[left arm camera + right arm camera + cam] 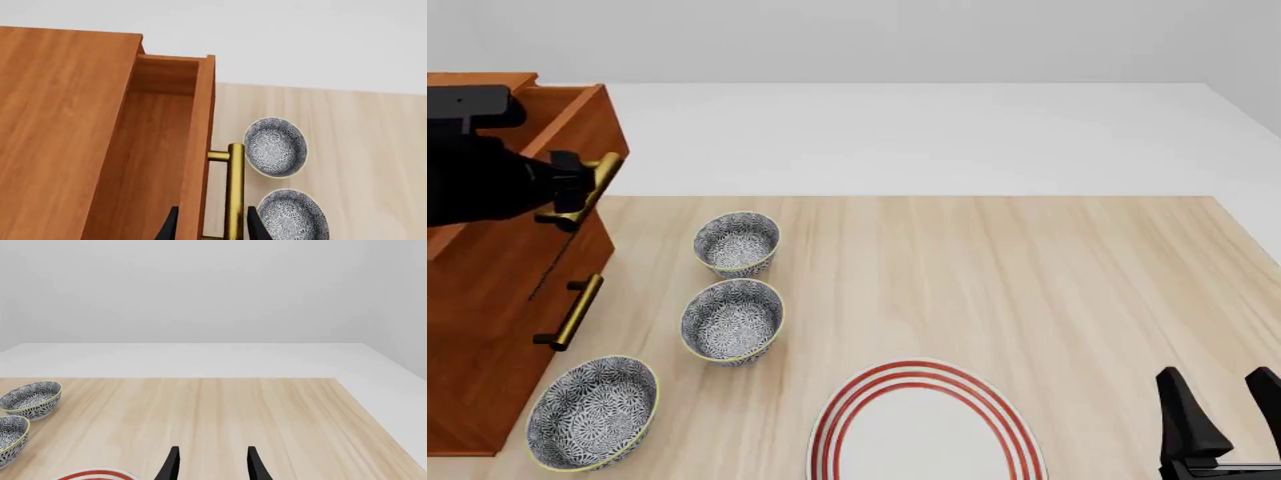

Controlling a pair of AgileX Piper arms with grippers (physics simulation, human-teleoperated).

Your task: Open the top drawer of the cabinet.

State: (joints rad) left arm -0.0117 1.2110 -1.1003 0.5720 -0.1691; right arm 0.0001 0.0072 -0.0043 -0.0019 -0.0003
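The reddish-brown cabinet (pixel 487 330) stands at the table's left edge. Its top drawer (pixel 585 118) is pulled partway out, and the left wrist view shows the plain wooden inside of the top drawer (pixel 157 165). The brass bar handle (pixel 235 190) and the drawer front sit between the spread fingers of my left gripper (pixel 213 230), which reads as open. From the front, the left gripper (pixel 567 190) is at the handle (pixel 598 178). My right gripper (pixel 1225 410) rests open and empty near the table's front right corner, its fingertips (pixel 172 462) over bare wood.
Three patterned bowls (pixel 737 243) (pixel 733 320) (pixel 593 412) stand in a row just right of the cabinet. A red-rimmed white plate (pixel 924 425) lies at the front centre. A lower drawer's handle (pixel 570 312) shows below the open one.
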